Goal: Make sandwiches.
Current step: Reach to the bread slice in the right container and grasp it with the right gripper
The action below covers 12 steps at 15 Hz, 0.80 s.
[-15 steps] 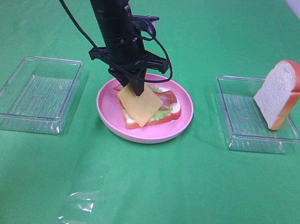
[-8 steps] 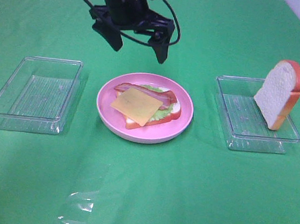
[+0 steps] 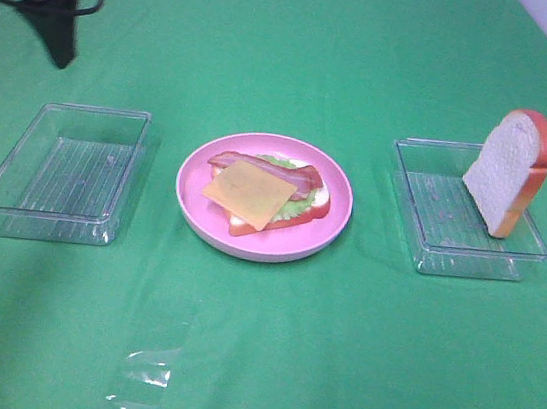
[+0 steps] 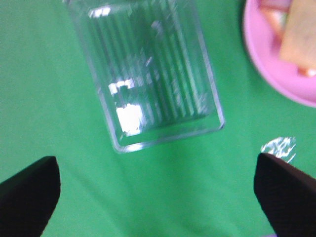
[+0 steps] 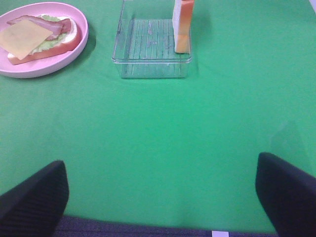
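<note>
Exterior high view: left gripper (image 3: pixel 51 19) at the upper-left edge, only one dark finger clearly seen, nothing held. Open sandwich (image 3: pixel 267 196) at centre on pink plate (image 3: pixel 325 232): white bread base, pale lettuce, reddish bacon, yellow cheese square (image 3: pixel 248 191) on top; well apart from the gripper, toward 4 o'clock. Spare bread slice (image 3: pixel 510 173) standing tilted in right clear tray (image 3: pixel 433 220); left clear tray (image 3: pixel 66 172) at 9 o'clock of the plate.

Left wrist view: left gripper (image 4: pixel 158 190) spread wide, empty, poised over the left clear tray (image 4: pixel 153 74); plate rim (image 4: pixel 276 74) with cheese at one corner.

Right wrist view: right gripper (image 5: pixel 163 197) spread wide, empty, above bare green cloth (image 5: pixel 163 138); sandwich (image 5: pixel 39 37) toward 10 o'clock, bread slice (image 5: pixel 182 24) in its tray (image 5: pixel 148 49) at 12 o'clock, both well apart from the fingers
</note>
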Motion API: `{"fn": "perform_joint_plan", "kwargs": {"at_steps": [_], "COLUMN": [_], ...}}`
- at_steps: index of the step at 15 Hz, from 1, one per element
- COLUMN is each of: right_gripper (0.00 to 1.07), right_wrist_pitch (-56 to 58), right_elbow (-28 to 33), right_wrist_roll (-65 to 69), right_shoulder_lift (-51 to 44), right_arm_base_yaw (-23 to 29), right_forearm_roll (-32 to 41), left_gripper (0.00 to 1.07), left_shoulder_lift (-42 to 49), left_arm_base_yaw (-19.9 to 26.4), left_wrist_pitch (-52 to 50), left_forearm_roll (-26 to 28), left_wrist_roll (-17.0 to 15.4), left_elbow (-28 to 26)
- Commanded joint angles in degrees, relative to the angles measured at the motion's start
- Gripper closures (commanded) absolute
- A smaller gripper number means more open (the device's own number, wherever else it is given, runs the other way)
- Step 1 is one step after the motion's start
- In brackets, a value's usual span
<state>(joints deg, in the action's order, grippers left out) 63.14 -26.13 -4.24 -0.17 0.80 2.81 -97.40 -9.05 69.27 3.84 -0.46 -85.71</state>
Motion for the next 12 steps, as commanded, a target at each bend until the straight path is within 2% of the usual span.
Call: {"fn": "perform_joint_plan", "kwargs": {"at_steps": [1, 3, 5, 7, 8, 9, 10, 11, 12], "right_gripper": [0.09, 0.09, 0.09, 0.09, 0.09, 0.09, 0.09, 0.09, 0.09], "right_wrist_pitch": [-0.23, -0.23, -0.23, -0.23, -0.23, -0.23, -0.23, -0.40, -0.97], "right_elbow": [0.17, 0.17, 0.17, 0.17, 0.17, 0.17, 0.17, 0.17, -0.29], "right_wrist_roll": [-0.34, -0.34, -0.34, -0.29, -0.23, -0.23, -0.23, 0.06, 0.29], "right_shoulder_lift": [-1.72, -1.72, -1.72, -1.72, -1.72, -1.72, -1.72, -1.72, -1.72], "right_arm_base_yaw": [-0.06, -0.06, -0.06, -0.06, -0.06, -0.06, -0.06, -0.06, -0.06], "right_forearm_roll": [0.11, 0.11, 0.11, 0.11, 0.34, 0.92, 2.98, 3.32, 3.27], "left_gripper": [0.09, 0.09, 0.09, 0.09, 0.09, 0.09, 0.09, 0.09, 0.09], "left_shoulder_lift": [11.06, 25.27, 40.45, 53.80, 57.41, 64.40, 75.46, 80.67, 85.20], "left_arm_base_yaw": [4.93, 10.08, 11.63, 11.63, 11.63, 11.63, 11.46, 11.46, 11.46], "left_wrist_pitch": [2.35, -2.35, -7.68, -9.22, -9.22, -9.28, -10.49, -10.31, -9.51], "left_forearm_roll": [0.11, -0.06, -0.29, -0.29, -0.29, -0.29, -0.74, -0.86, -0.69], "left_wrist_roll": [0.46, 0.11, -0.40, -3.04, -3.09, -2.69, -0.80, 0.46, -0.17], "left_elbow": [12.32, 24.52, 34.89, 40.91, 42.17, 44.46, 48.41, 50.19, 52.25]}}
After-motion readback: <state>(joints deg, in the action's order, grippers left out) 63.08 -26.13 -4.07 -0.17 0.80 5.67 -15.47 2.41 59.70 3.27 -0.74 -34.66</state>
